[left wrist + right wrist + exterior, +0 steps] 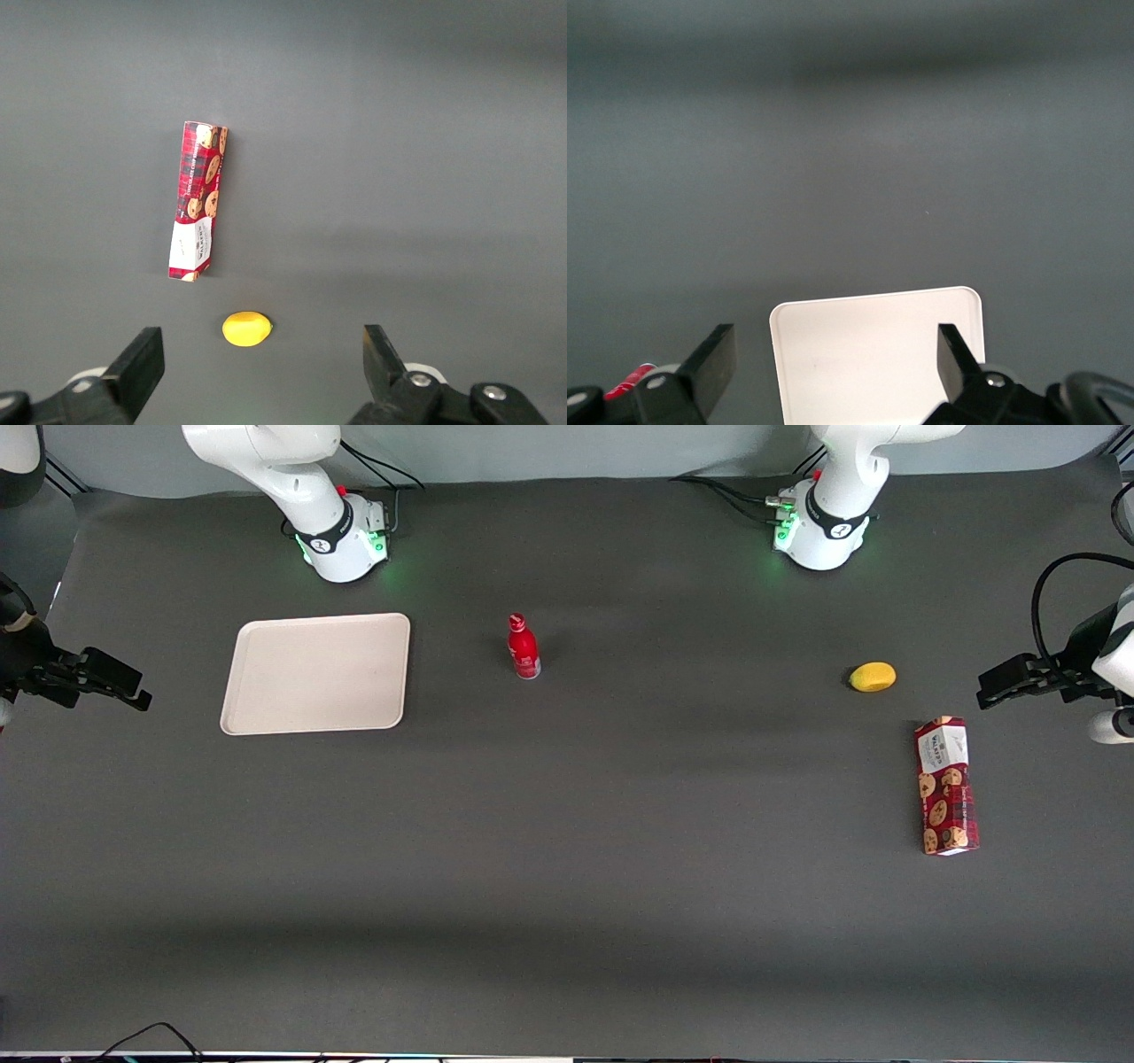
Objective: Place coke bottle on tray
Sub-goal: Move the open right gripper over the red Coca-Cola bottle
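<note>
The coke bottle (524, 646), small and all red with a red cap, stands upright on the dark table, beside the tray and apart from it, on the tray's parked-arm side. The tray (316, 673) is flat, cream-beige and has nothing on it. My right gripper (142, 696) hangs open and holds nothing, past the tray toward the working arm's end of the table, well away from the bottle. In the right wrist view the tray (877, 354) shows between the spread fingers of the gripper (837, 354). A sliver of the bottle (631, 386) peeks out by one finger.
A yellow lemon-like fruit (873, 677) and a red cookie-printed box (947, 786) lie toward the parked arm's end of the table. Both also show in the left wrist view, the fruit (246, 328) and the box (198, 200). The working arm's base (341, 536) stands farther from the front camera than the tray.
</note>
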Motion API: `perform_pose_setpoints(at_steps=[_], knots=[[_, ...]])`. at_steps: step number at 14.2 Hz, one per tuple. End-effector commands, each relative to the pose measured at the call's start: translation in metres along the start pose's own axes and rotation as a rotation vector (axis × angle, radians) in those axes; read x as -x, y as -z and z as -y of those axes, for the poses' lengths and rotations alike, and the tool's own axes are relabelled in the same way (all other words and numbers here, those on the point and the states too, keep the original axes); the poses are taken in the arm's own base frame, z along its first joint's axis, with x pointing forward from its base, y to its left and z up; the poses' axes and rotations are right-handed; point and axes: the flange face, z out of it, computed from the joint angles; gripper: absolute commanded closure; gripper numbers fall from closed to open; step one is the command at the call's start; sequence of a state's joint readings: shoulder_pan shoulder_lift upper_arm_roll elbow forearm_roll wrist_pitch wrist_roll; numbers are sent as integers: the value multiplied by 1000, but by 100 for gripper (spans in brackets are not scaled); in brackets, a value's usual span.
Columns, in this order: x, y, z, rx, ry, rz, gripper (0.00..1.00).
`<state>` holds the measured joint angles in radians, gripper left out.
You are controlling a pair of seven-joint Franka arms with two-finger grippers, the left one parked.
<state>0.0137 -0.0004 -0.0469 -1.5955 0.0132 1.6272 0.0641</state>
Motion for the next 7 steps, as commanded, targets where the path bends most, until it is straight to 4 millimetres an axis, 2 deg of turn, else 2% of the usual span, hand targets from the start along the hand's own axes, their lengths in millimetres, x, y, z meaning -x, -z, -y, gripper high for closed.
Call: perform_pose_setpoints(at_steps=[1, 7], knots=[[-2, 3, -7, 9, 15, 18, 0], [-4, 1, -12, 1, -13, 23, 0]])
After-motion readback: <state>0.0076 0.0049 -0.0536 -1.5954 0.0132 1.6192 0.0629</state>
